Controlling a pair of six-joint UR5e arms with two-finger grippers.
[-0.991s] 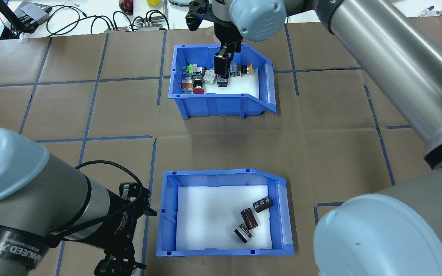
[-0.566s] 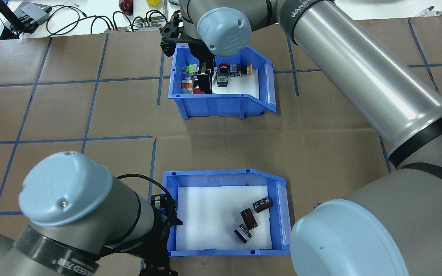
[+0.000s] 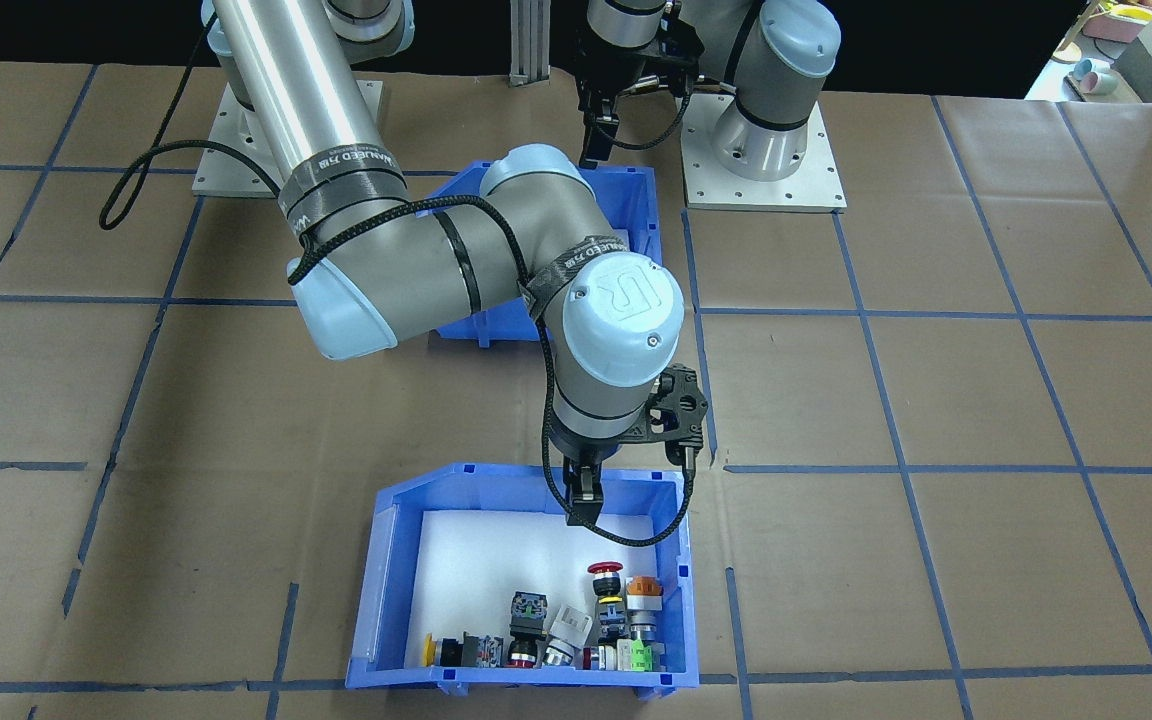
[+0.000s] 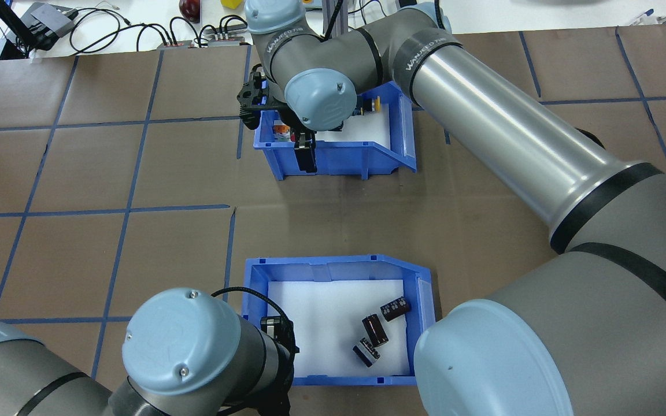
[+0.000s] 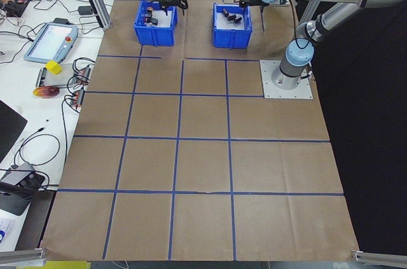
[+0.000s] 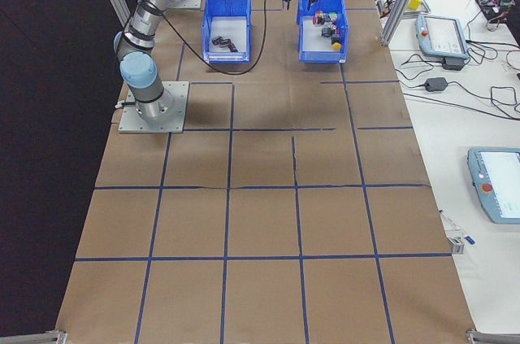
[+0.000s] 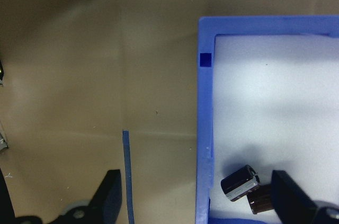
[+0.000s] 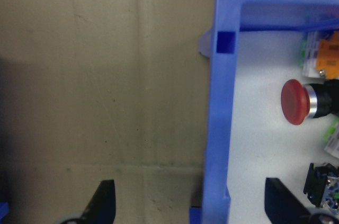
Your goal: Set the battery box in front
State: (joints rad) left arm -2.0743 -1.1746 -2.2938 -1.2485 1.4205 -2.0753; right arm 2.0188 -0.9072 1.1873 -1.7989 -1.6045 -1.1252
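Underneath everything, a table (image 4: 136,173) papered in brown and gridded with blue tape. Across it, the long right arm (image 4: 500,133), reaching far out to the bin of push-button switches (image 4: 333,159). Ends in the right gripper (image 8: 190,203), spread wide and gripping nothing, with one finger (image 8: 103,203) outside the bin's blue side wall, over the paper, and the other (image 8: 283,203) inside over the white liner. Straddles that wall without visibly touching it. Close to the robot, the bent left arm (image 4: 182,346), hanging over the battery box (image 4: 252,300), well apart from the right gripper's fingers. Carries the left gripper (image 7: 196,192), likewise released, astride the battery box's side wall: outer finger (image 7: 110,195) above the paper beside a tape line, inner finger (image 7: 288,197) within the box. Just beside that inner finger, the dark cylinders (image 7: 241,181) lying on the white floor. Smallest, just ahead of the right gripper's inner finger, a red mushroom button (image 8: 295,102).
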